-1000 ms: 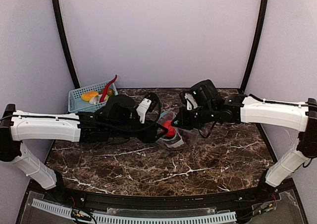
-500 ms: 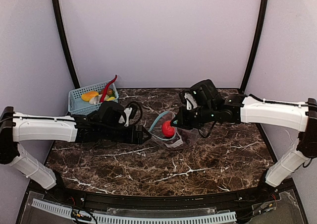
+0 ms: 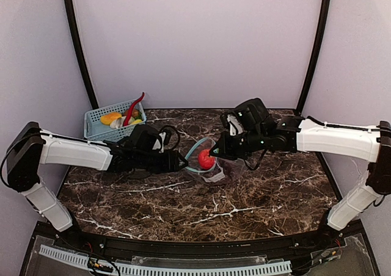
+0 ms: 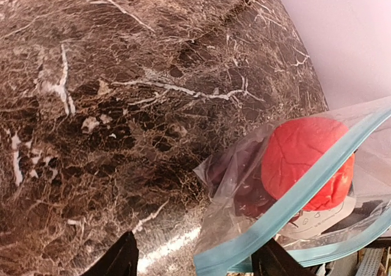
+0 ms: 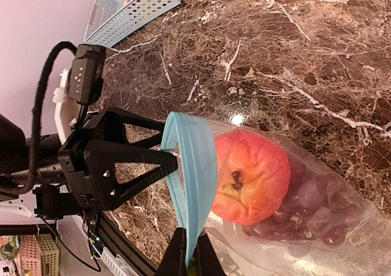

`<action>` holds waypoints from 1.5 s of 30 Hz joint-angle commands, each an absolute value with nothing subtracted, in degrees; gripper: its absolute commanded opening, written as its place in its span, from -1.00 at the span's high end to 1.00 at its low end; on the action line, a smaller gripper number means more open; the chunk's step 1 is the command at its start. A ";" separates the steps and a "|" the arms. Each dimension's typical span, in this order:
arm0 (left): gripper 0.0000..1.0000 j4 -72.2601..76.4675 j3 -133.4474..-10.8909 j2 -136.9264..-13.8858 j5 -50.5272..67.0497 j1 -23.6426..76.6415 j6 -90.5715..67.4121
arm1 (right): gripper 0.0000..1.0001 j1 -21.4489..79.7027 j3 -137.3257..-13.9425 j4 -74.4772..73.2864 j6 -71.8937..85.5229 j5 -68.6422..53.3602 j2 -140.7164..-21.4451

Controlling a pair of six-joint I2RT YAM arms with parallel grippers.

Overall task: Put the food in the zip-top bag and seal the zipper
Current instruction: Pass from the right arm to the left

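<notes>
The clear zip-top bag [image 3: 211, 171] lies mid-table with its mouth held open. The red round fruit [image 5: 250, 175] and the purple grape bunch [image 5: 305, 209] sit inside it; both also show in the left wrist view, fruit [image 4: 308, 163] and grapes [image 4: 244, 181]. My right gripper [image 5: 188, 246] is shut on the teal zipper strip [image 5: 198, 166] and lifts that edge; it shows in the top view [image 3: 215, 152]. My left gripper [image 3: 183, 162] is open and empty just left of the bag mouth, its fingers [image 4: 125, 261] straddling the bag's near corner. A yellow-orange piece [image 3: 110, 116] lies in the basket. A brown piece shows there too.
A blue mesh basket [image 3: 98, 128] stands at the back left with the yellow-orange piece, a red curved piece [image 3: 134, 108] and other small food. The basket also shows in the right wrist view [image 5: 137, 10]. Purple walls and black posts enclose the dark marble table [image 3: 244, 203].
My left gripper let go of the red fruit in the bag and pulled back to the left, open. The right gripper has held the zipper edge without moving.
</notes>
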State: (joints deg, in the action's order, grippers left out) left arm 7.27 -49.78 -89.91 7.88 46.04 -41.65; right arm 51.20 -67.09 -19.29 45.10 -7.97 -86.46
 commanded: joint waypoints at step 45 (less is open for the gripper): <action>0.99 -10.99 -57.64 -80.67 18.84 45.66 -30.43 | -0.67 51.51 -72.52 -25.75 37.10 -1.19 -89.55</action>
